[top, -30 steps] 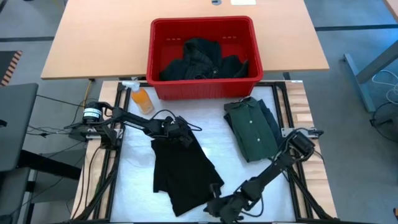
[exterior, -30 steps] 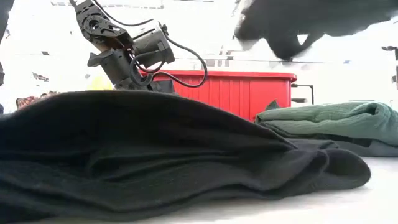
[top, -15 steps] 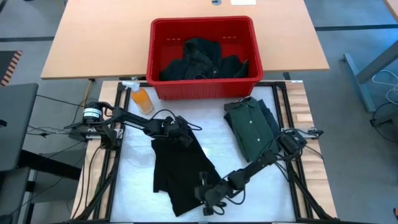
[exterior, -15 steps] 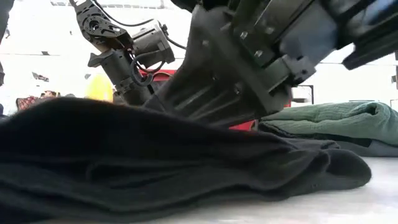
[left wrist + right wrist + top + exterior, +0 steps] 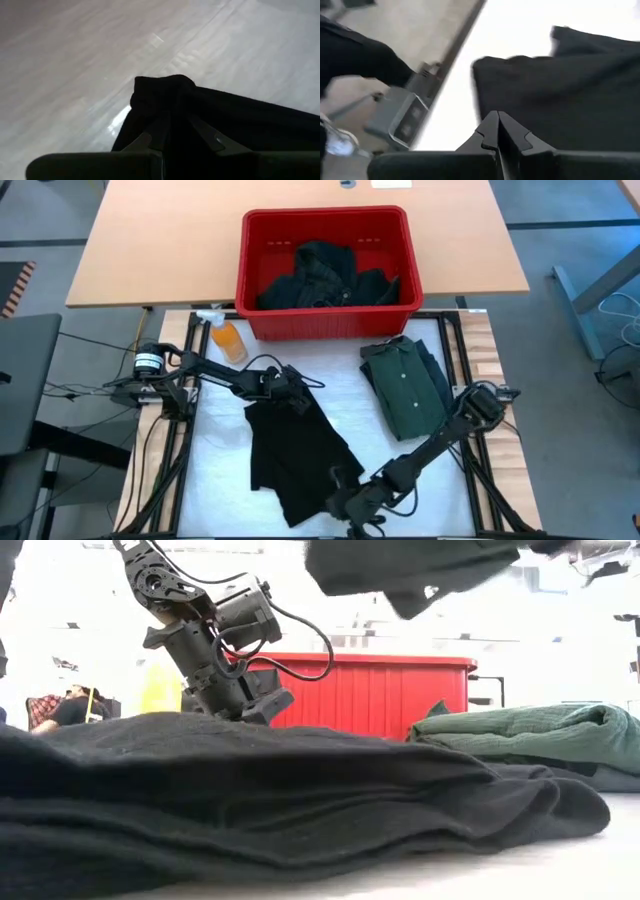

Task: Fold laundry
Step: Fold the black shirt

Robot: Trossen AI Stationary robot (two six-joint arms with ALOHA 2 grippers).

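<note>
We see the black garment (image 5: 300, 455) lying spread on the white worktop (image 5: 215, 470), and both arms work at it. The left gripper (image 5: 297, 397) sits at the far upper corner of this cloth, and its fingers (image 5: 150, 142) are clamped on a bunched fold of the black fabric, which rises just in front of the fingertips in the left wrist view. The right gripper (image 5: 352, 505) is at the opposite, near edge of the same garment; its fingers (image 5: 487, 132) are pressed together with nothing visible between them (the tips touch each other), and the black cloth lies just beyond them. In the low view the garment (image 5: 280, 800) fills the foreground as a low dark mound, with the left gripper (image 5: 255, 700) touching its top from behind. To the right of the right fingers, well apart from them, the folded green shirt (image 5: 405, 390) rests on the worktop on top of another dark piece. Beyond the left fingers stands the red basket (image 5: 325, 275), with more dark laundry (image 5: 320, 275) heaped inside. Near the left arm, beside the basket, we see a spray bottle (image 5: 226, 336) with orange liquid.
</note>
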